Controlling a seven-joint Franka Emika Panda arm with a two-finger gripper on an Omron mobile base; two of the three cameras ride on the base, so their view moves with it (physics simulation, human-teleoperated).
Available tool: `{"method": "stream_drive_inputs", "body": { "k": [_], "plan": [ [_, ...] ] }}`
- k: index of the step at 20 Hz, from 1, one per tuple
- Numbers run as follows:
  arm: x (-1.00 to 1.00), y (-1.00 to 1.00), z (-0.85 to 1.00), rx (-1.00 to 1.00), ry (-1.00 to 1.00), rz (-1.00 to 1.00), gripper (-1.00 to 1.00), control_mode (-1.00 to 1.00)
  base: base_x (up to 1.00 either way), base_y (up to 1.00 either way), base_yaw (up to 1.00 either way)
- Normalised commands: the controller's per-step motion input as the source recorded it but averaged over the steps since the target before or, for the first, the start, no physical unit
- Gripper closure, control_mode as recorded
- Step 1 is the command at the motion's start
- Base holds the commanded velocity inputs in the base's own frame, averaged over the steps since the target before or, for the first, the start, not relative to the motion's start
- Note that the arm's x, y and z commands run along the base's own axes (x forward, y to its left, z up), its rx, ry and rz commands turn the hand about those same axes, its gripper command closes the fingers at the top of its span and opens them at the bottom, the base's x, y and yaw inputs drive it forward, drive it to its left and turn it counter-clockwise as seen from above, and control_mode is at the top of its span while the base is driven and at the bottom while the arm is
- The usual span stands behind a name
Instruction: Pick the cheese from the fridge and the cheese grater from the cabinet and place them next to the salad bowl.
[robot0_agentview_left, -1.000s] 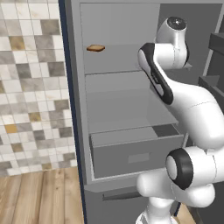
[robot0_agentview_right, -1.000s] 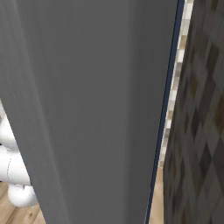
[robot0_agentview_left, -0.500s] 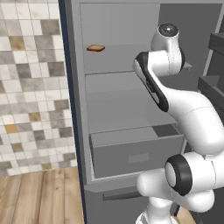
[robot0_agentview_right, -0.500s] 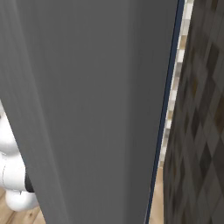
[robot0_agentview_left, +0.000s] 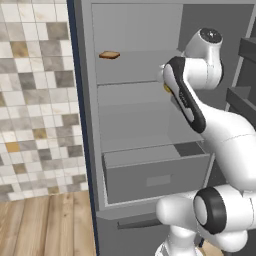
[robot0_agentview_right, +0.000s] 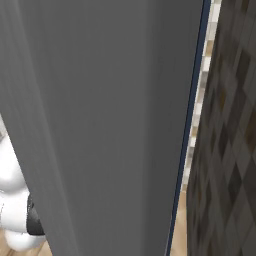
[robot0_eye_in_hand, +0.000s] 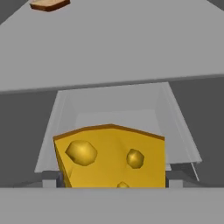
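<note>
The cheese (robot0_eye_in_hand: 111, 157), a yellow-orange wedge with holes, sits between my gripper (robot0_eye_in_hand: 113, 180) finger tips, which press on its two sides. It hangs over the fridge's open grey drawer (robot0_eye_in_hand: 109, 109). In the left base view my arm reaches into the open fridge (robot0_agentview_left: 140, 105) at the upper shelf. There only a small yellow bit of the cheese (robot0_agentview_left: 166, 88) shows beside the forearm, and the hand itself is hidden behind the arm. The cheese grater and the salad bowl are out of view.
A flat brown bread slice (robot0_agentview_left: 109, 55) lies on the upper shelf, also at the top of the hand view as bread slice (robot0_eye_in_hand: 48, 4). The drawer (robot0_agentview_left: 155, 175) stands pulled out. The grey fridge door (robot0_agentview_right: 100, 125) with its navy edge blocks the right base view. Tiled wall (robot0_agentview_left: 35, 100) stands left in the left base view.
My arm's upper links have shifted slightly in front of the shelves. The bread slice and the drawer have not moved.
</note>
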Motion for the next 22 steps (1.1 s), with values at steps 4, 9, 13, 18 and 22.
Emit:
{"method": "stream_drive_inputs", "body": {
  "k": [4, 9, 13, 18, 22],
  "plan": [
    [-0.63, 0.02, 0.00, 0.00, 0.00, 0.00, 1.00, -1.00, 0.00, 0.00, 0.00],
    [-0.60, 0.09, -0.10, 0.00, 0.07, 0.00, 1.00, -1.00, 0.00, 0.00, 0.00],
    [-0.67, 0.12, -0.09, 0.00, 0.05, 0.00, 1.00, -1.00, 0.00, 0.00, 0.00],
    [-0.71, 0.05, 0.00, 0.00, 0.00, 0.00, 1.00, -1.00, 0.00, 0.00, 0.00],
    [-0.53, 0.05, 0.00, 0.00, 0.00, 0.00, 1.00, -1.00, 0.00, 0.00, 0.00]
  ]
}}
